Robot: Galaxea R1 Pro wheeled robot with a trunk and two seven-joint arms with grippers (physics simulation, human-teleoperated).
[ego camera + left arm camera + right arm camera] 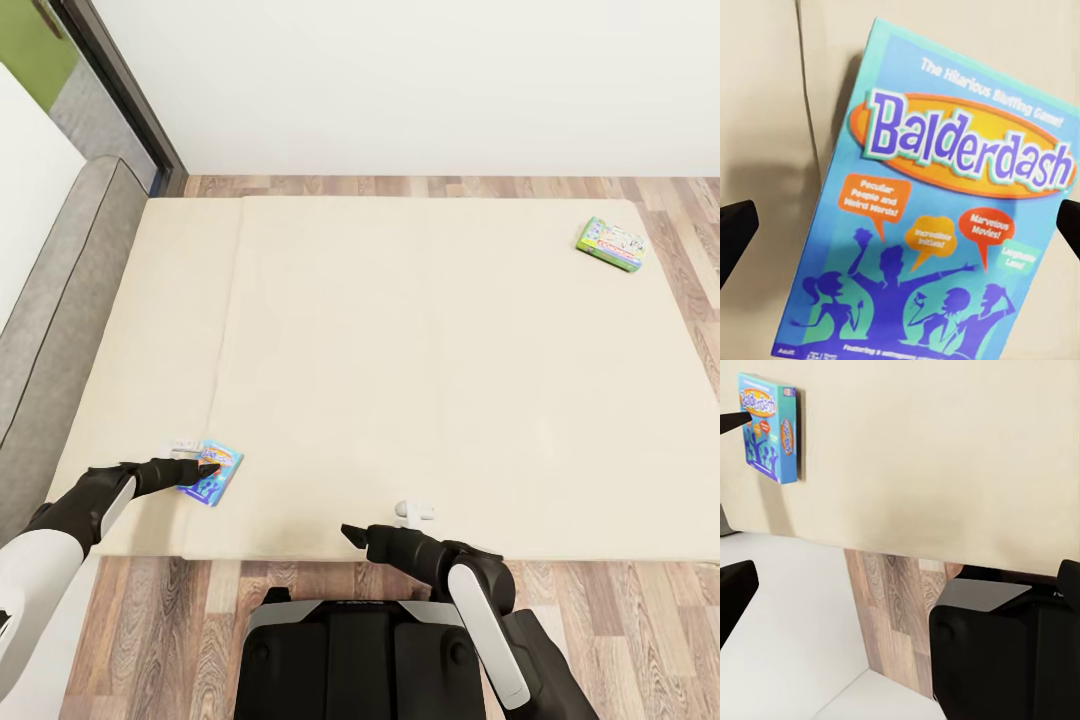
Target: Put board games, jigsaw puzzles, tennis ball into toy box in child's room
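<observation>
Wide beige bed (420, 360) under both arms, grey headboard (60, 300) beyond the left one, plank floor (620, 620) along the near edge. Out past the right gripper (352, 535), well apart at the far corner of the mattress, a green-edged board game (611, 244) lying flat. Directly below the left gripper (900, 225), fingers (735, 225) spread wide to either side, a blue board game (937, 217) lying flat, touching unclear. Right gripper open, holding nothing, hovering over the mattress edge. Nothing between either gripper and the games.
</observation>
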